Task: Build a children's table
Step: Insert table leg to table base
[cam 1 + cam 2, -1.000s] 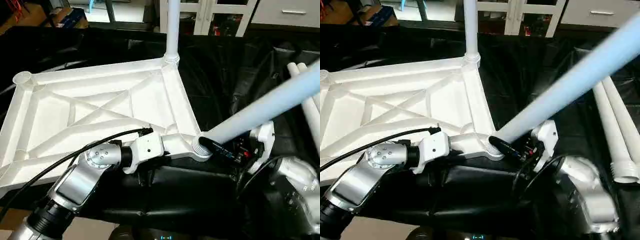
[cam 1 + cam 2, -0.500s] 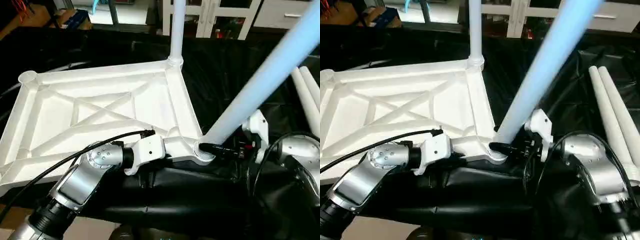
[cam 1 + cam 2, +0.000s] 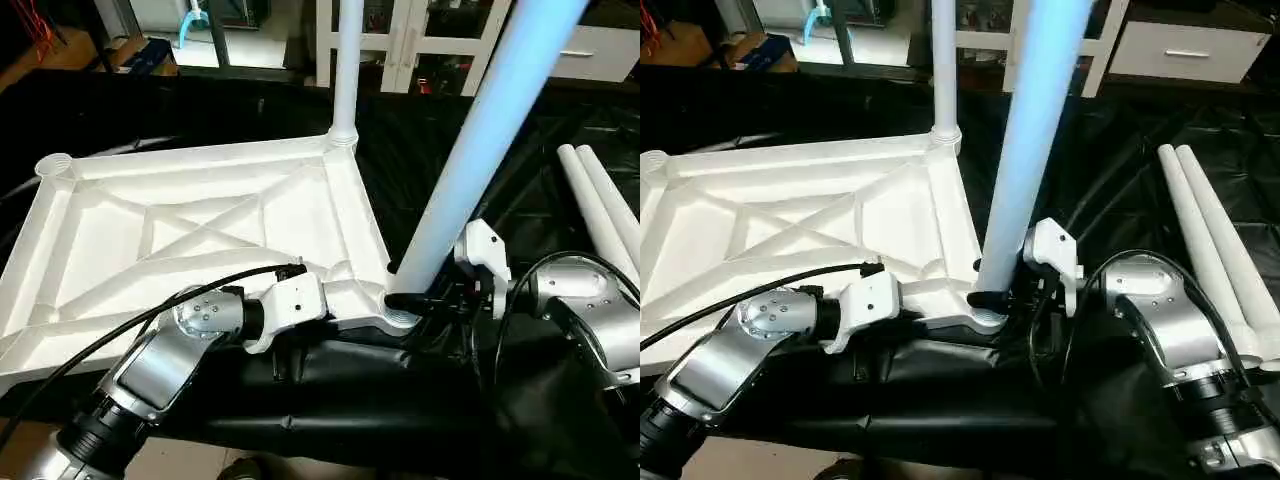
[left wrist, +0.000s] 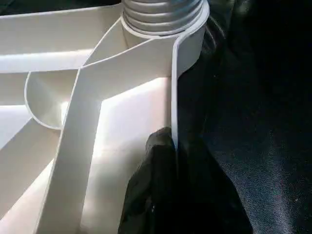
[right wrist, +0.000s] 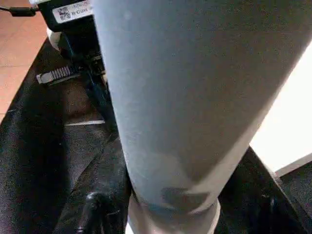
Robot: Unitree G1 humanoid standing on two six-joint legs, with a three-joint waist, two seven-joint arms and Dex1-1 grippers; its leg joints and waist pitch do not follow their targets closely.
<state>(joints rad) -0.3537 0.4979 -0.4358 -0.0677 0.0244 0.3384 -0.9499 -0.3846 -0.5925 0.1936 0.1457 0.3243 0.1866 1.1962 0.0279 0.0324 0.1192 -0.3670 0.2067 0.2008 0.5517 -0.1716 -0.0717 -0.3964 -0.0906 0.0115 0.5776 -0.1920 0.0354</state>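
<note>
The children's table top (image 3: 200, 215) lies upside down on black cloth, its X-ribs facing up. One white leg (image 3: 345, 70) stands upright in the far right corner socket. A second leg (image 3: 480, 140) rises almost upright from the near right corner socket (image 3: 400, 312). My right gripper (image 3: 420, 298) is shut on that leg's base, one black finger (image 5: 92, 209) on each side of the tube. My left gripper (image 4: 168, 146) is shut on the top's side rim (image 4: 174, 97) just short of that socket. The far left socket (image 3: 55, 165) is empty.
Two spare legs (image 3: 600, 200) lie side by side on the black cloth (image 3: 450, 150) at the right. A black cable (image 3: 130, 320) runs along my left forearm. White cabinets (image 3: 420, 30) and floor lie beyond the work surface.
The held leg has swung from a steep lean to the right up to nearly upright in the near right socket. My right arm came in leftward with it. My left gripper kept its hold.
</note>
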